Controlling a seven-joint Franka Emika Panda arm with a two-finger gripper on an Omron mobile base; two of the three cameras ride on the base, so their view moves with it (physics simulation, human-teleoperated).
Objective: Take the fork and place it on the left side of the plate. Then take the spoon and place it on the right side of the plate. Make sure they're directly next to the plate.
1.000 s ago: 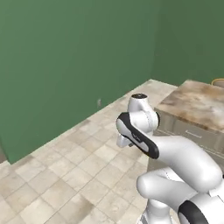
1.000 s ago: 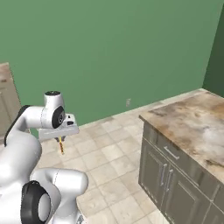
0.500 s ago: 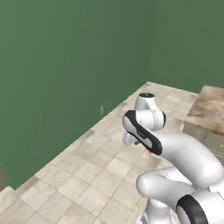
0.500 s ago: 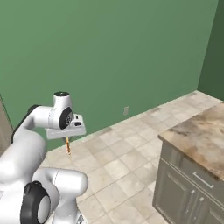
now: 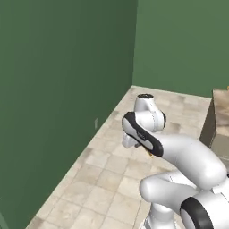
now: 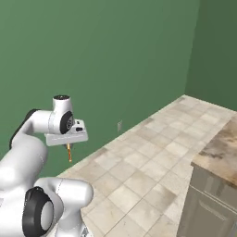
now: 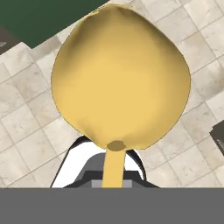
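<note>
The spoon (image 7: 120, 74) has its yellow bowl close in front of the hand camera, and its yellow handle runs down between my dark fingertips. In the right base view the spoon (image 6: 69, 152) hangs point-down below my gripper (image 6: 68, 144), high above the tiled floor. My gripper (image 7: 113, 175) is shut on the spoon's handle. In the left base view a sliver of the spoon (image 5: 150, 154) peeks out under the forearm. The fork and the plate are out of view.
Green walls meet in a corner ahead. A stone-topped counter (image 6: 221, 149) with grey cabinet fronts (image 6: 208, 206) stands at the right; its edge (image 5: 221, 109) shows in the left base view. Beige floor tiles (image 6: 139, 171) lie between. A wall socket (image 6: 119, 125) sits low.
The wall corner has slid left in both base views, so the base has moved and the counter has drifted to the right edge. The spoon stays held in the gripper.
</note>
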